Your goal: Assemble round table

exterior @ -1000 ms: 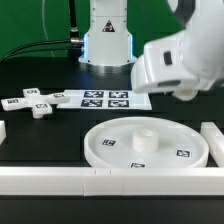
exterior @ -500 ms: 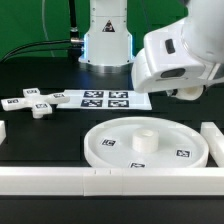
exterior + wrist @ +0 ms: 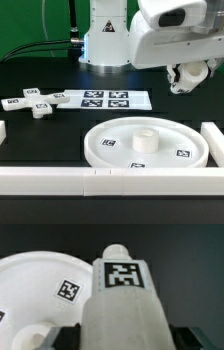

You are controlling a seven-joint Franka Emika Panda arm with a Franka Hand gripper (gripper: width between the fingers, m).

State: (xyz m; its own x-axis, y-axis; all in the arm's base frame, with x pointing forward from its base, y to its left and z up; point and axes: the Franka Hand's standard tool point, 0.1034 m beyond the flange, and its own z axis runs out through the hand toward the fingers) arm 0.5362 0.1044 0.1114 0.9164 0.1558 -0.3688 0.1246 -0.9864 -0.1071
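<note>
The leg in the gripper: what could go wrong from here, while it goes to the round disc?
1. The gripper holds the leg near one end; its long free part may tilt or slip when pressed down.
2. The hub of the disc is a small target, and the gripper hangs high to the exterior view's right of it; a leg lowered off-centre may shove the disc.

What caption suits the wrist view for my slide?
End effector holding the tagged white leg, with the rimmed round disc behind it.
</note>
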